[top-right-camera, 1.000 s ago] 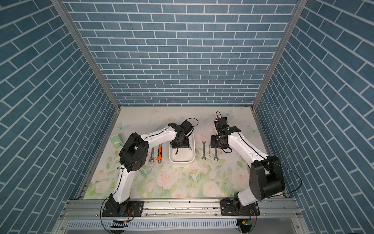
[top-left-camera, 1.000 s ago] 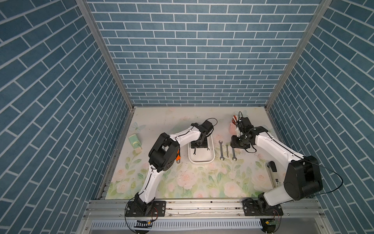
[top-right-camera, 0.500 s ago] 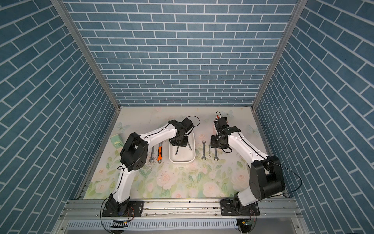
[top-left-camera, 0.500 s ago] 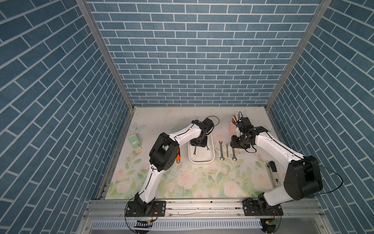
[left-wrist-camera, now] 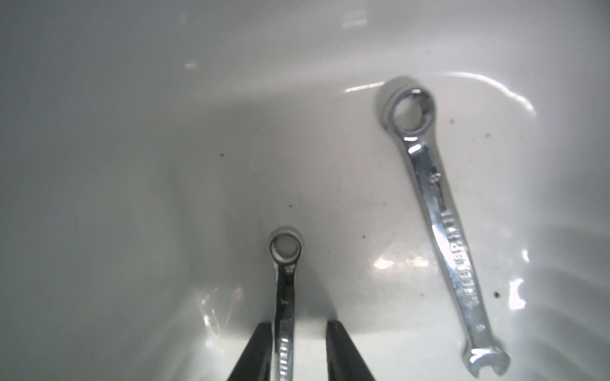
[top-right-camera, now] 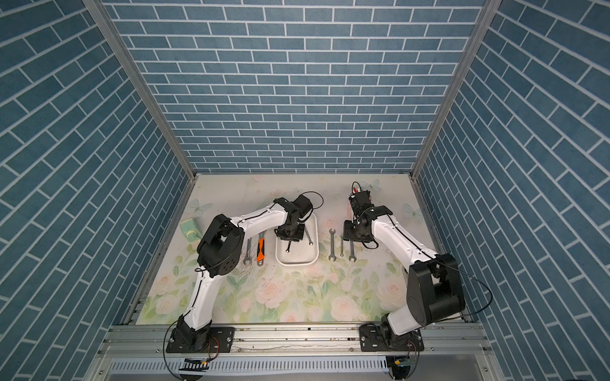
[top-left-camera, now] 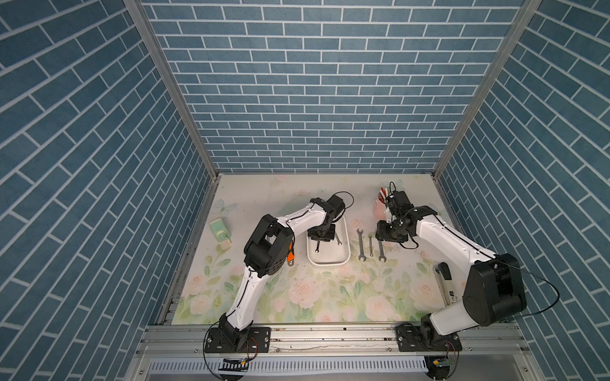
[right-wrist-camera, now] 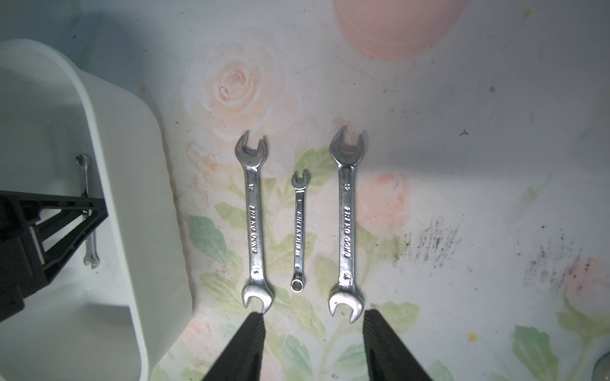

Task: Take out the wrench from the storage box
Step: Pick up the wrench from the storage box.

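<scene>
Straddling the wrench (left-wrist-camera: 284,297) at its shank, probably a sound hold on light, stiff, slippery steel, the left gripper (left-wrist-camera: 298,325) is standing barely open; the right gripper (right-wrist-camera: 313,313) is hanging wide, empty.

Our left arm (top-left-camera: 248,293) and right arm (top-left-camera: 445,239) show white links, black joints, looping black cables (top-left-camera: 558,297), black screwed bases (top-left-camera: 236,339) at lower frame.

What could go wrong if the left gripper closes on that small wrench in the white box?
1. The small wrench sits off-centre in the left gripper, hard by one finger with a gap at the other. Closing may shove or twist the thin shank, and it could slip out.
2. The larger wrench lies close by in the storage box. A dragged or swinging lift might knock it.
</scene>
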